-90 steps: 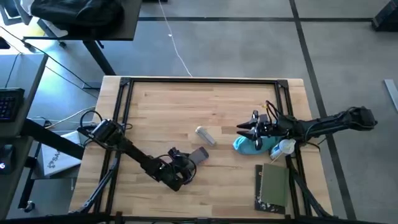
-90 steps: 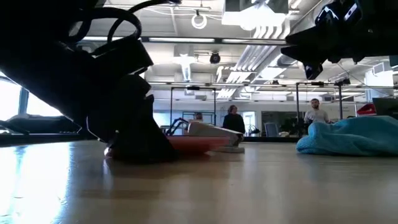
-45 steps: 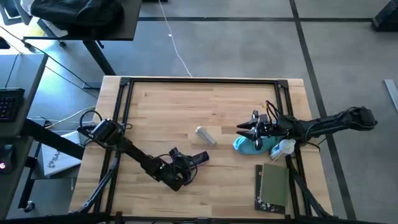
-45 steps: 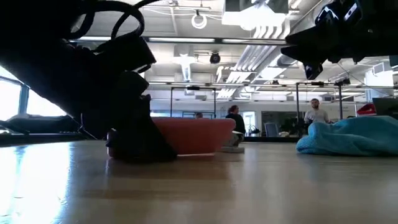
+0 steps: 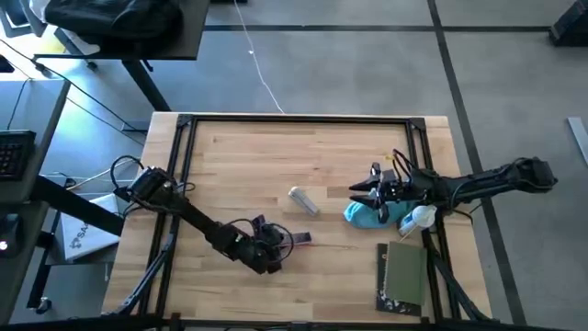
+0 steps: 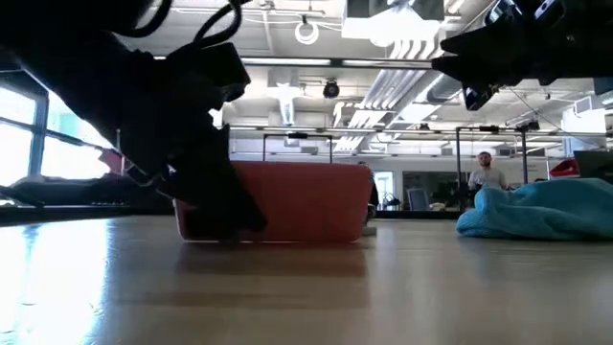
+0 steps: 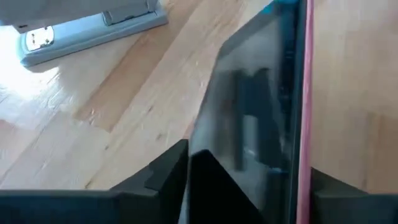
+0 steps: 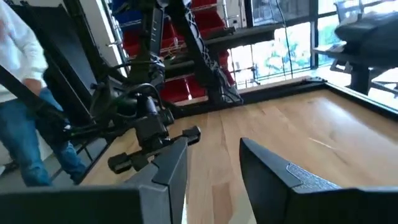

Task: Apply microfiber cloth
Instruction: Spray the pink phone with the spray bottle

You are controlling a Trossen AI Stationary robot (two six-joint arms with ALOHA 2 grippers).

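left fingers: clamping the edge of a flat dark panel with a red rim (image 7: 267,124); it is standing on edge on the table (image 5: 276,165), showing as a red slab in the low view (image 6: 287,201).
left gripper (image 5: 276,246): sitting low at the front-left of the table, arm reaching in from the left edge.
right fingers (image 8: 168,168): sitting parted with a clear gap, gripping nothing.
right gripper (image 5: 360,193): hovering just above the microfiber cloth, pointing toward table centre; arm coming in from the right edge.
microfiber cloth (image 5: 367,214): lying crumpled on the right side of the table, under the right gripper; turquoise heap at the right in the low view (image 6: 541,211).
grey oblong thing (image 5: 303,199): lying near table centre, between the two grippers.
small bottle (image 5: 418,219): sitting just right of the cloth, under the right arm.
olive book (image 5: 404,276): lying flat at the front-right corner.
person (image 6: 488,172): standing in the room behind.
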